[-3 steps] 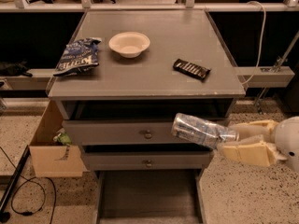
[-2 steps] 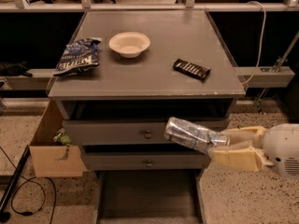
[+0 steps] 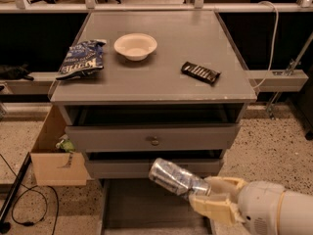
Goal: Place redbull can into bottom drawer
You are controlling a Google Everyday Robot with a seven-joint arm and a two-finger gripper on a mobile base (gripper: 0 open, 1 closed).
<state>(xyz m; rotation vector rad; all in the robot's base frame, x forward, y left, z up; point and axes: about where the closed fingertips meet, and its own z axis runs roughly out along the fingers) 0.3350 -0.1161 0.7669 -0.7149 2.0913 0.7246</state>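
My gripper (image 3: 208, 196) reaches in from the lower right and is shut on the redbull can (image 3: 173, 176), a slim shiny silvery-blue can held tilted, its free end pointing up and left. The can hangs in front of the lower drawer fronts and just above the pulled-out bottom drawer (image 3: 146, 207), whose dark inside shows below it.
On the grey cabinet top (image 3: 161, 77) lie a blue chip bag (image 3: 80, 58), a white bowl (image 3: 135, 45) and a dark candy bar (image 3: 200, 72). The middle drawer (image 3: 152, 140) has a round knob. A cardboard box (image 3: 51, 155) stands at the left, with cables on the floor.
My gripper has carried the can left and downward, from beside the middle drawer front to just above the open bottom drawer.
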